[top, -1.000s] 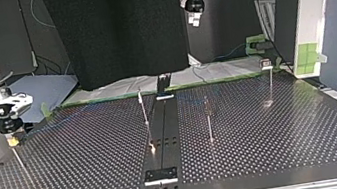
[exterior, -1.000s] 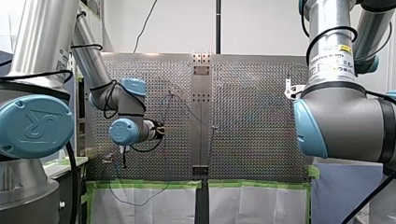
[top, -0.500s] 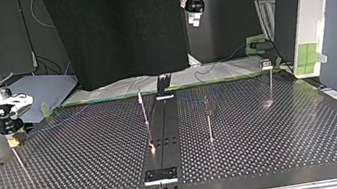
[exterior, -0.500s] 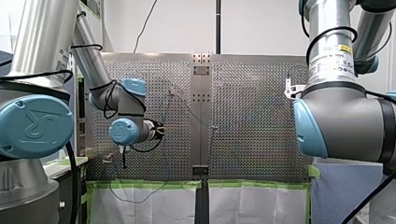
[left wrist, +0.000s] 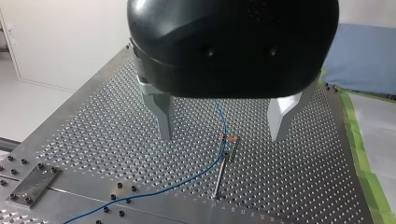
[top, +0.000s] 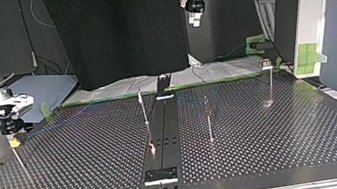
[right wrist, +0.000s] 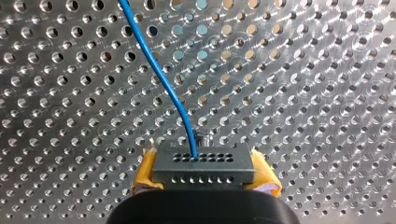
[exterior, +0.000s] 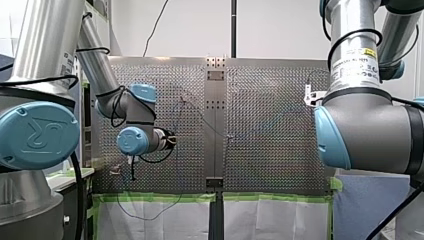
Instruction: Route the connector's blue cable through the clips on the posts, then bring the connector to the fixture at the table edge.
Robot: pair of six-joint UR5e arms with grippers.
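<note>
Right wrist view: connector (right wrist: 203,169) clamped in right gripper (right wrist: 204,173) | left gripper (left wrist: 223,134) spread, empty | step likely clip routing — next: blue cable (right wrist: 159,70) to be seated on post (top: 20,164).

Two arms are at the one perforated tabletop (top: 290,147): my left arm (exterior: 45,50) and my right arm (exterior: 370,130). There are two pincers, one on each arm. My left pincer (left wrist: 222,135) has two metal fingers (left wrist: 164,119), and my right pincer (right wrist: 203,179) has two yellow pads (right wrist: 145,173). There is one connector (right wrist: 203,163) and one blue cable (right wrist: 159,70).

Four thin posts stand on the tabletop:
- first post (top: 144,109), beside the central strip
- second post (top: 208,121), mid-tabletop
- third post (top: 270,84), toward a taped-edge corner
- fourth post (top: 18,160), by the opposite side edge

One central strip (top: 160,126) carries two small plates, a near plate (top: 160,175) and a far plate (top: 165,95).
</note>
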